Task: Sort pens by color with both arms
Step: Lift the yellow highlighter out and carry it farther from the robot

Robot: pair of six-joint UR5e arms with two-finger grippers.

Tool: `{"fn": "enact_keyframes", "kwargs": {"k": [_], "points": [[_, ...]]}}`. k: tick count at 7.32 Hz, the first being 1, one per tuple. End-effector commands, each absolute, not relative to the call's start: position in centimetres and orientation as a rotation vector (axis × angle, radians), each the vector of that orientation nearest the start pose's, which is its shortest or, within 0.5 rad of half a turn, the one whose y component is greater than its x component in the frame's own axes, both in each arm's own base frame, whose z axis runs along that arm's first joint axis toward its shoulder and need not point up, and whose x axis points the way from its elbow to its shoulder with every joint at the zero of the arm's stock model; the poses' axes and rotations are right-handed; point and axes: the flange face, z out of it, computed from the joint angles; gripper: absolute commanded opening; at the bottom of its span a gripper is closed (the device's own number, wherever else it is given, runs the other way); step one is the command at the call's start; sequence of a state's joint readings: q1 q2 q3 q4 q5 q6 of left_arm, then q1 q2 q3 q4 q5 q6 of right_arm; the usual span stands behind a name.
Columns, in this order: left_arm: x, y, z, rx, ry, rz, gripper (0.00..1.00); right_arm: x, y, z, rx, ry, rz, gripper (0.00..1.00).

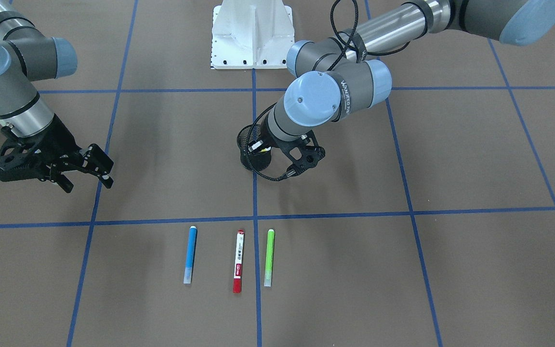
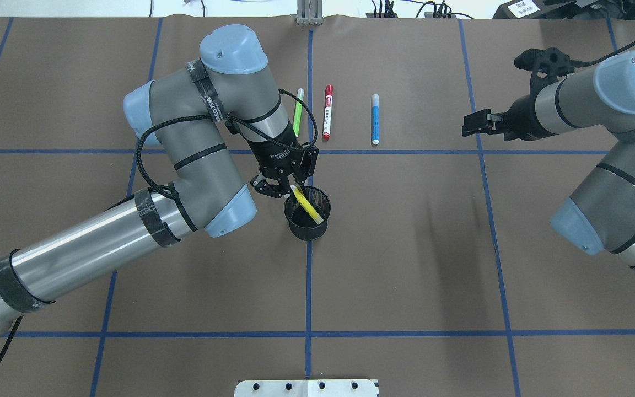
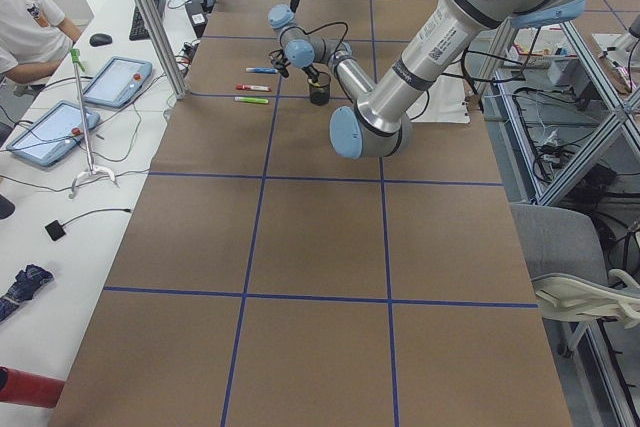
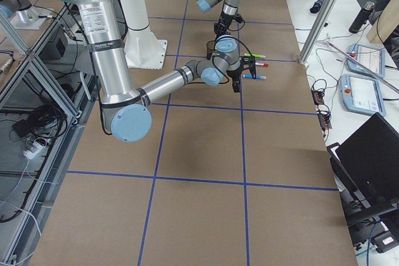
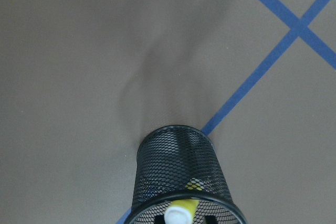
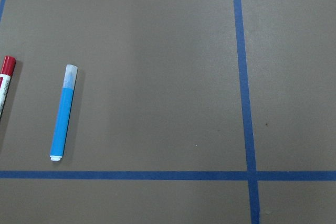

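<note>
The blue pen, the red pen with a white labelled barrel and the green pen lie side by side in a row on the table. They also show in the overhead view: green, red, blue. The yellow pen leans inside the black mesh cup. My left gripper is down at the cup's rim and is closing, its fingers either side of the yellow pen's upper end. My right gripper is open and empty, raised beside the blue pen.
The white base plate stands at the robot's side of the table. Blue tape lines divide the brown table into squares. Operators' desks with tablets line the left side in the exterior left view.
</note>
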State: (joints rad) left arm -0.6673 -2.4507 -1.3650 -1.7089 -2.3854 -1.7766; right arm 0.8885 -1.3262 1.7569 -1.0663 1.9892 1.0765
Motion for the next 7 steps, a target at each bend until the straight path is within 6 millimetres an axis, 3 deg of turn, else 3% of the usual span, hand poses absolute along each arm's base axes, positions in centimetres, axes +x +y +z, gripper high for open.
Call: {"fn": "enact_keyframes", "kwargs": {"k": [1,4,5,6,7], "points": [[55.34,-51.36,16.45,-0.574,0.924,-0.456,0.31,-30.12,-51.78,38.39,0.289,-0.958,0.170,0.99],[55.30,-51.51,16.65,-0.569,0.922,-0.460,0.33,-30.13,-51.81,38.47,0.289,-0.956,0.171,0.99],[55.34,-51.40,16.93,-0.571,0.919,-0.460,0.22,-30.15,-51.84,38.54,0.288,-0.955,0.171,0.99],[55.26,-51.46,16.92,-0.573,0.919,-0.460,0.00,-30.16,-51.83,38.56,0.286,-0.954,0.171,0.99],[54.87,-51.56,16.58,-0.571,0.928,-0.457,0.00,-30.15,-51.84,38.56,0.287,-0.954,0.172,0.99]]}}
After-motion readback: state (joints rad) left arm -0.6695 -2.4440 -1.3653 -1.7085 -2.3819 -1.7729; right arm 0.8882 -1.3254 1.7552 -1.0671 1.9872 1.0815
